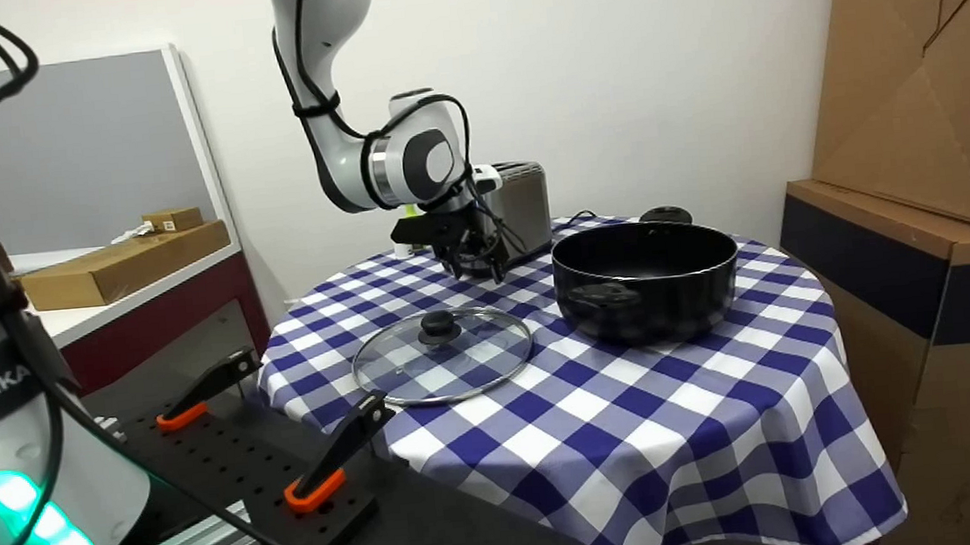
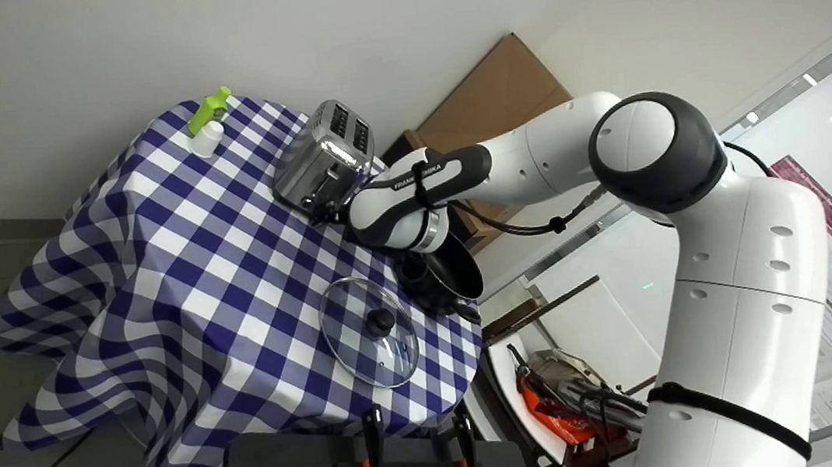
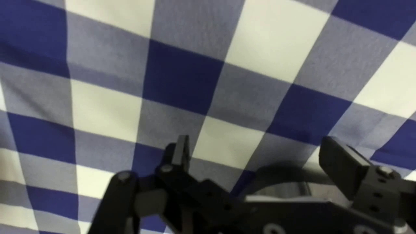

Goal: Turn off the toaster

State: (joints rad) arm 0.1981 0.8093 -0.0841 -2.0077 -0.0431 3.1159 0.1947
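We see the toaster (image 2: 302,160), a boxy shell of shiny silver metal with rounded top edges and dark slots (image 2: 339,121), standing upright on a cloth (image 1: 553,442) of blue and white checks that falls in soft folds. Near one end of it the pincer (image 3: 255,159) points down, its blocky black fingers (image 3: 341,169) spread wide and gripping nothing; whether they touch the metal, we cannot tell. In both exterior views we also find a round black pot (image 1: 651,311), smooth and glossy, with stubby handles (image 1: 665,216), and near it a disc-shaped lid (image 1: 484,356) of clear glass, lying flat, its black knob (image 1: 439,326) upward. Brown cardboard boxes (image 1: 917,94) stand beyond.
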